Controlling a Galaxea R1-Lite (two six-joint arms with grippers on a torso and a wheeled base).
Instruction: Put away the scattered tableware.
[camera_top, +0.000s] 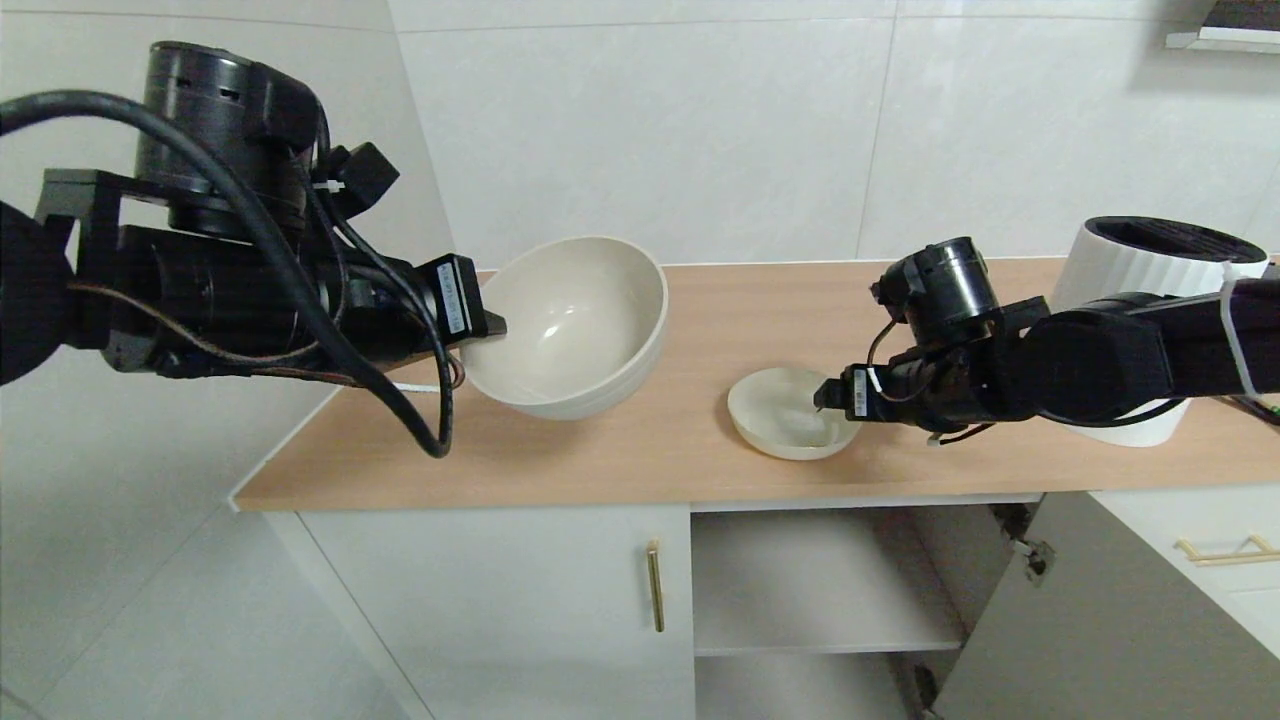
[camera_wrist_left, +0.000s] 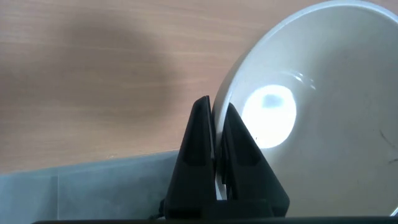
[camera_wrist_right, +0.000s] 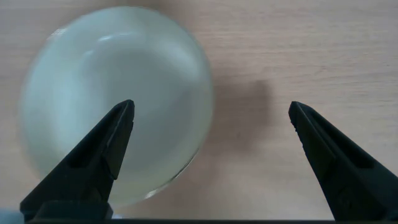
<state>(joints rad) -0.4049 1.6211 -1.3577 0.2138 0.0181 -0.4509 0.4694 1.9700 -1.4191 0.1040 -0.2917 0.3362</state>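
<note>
Head view: left tool (camera_top: 490, 325) is clenched on the rim of the big bowl (camera_top: 575, 325), held tilted in the air up and left of the small bowl (camera_top: 790, 415), which sits on the desk (camera_top: 700, 300) just above the open cupboard (camera_top: 815, 580). The right tool (camera_top: 825, 395) is at the small bowl's right side, so the right arm is nearer. Left wrist view: left tool pinches the big bowl's wall from both sides, with the desk below. Right wrist view: right tool is spread wide across the small bowl's rim, one side over its inside, the other over bare desk, with free room to close.
</note>
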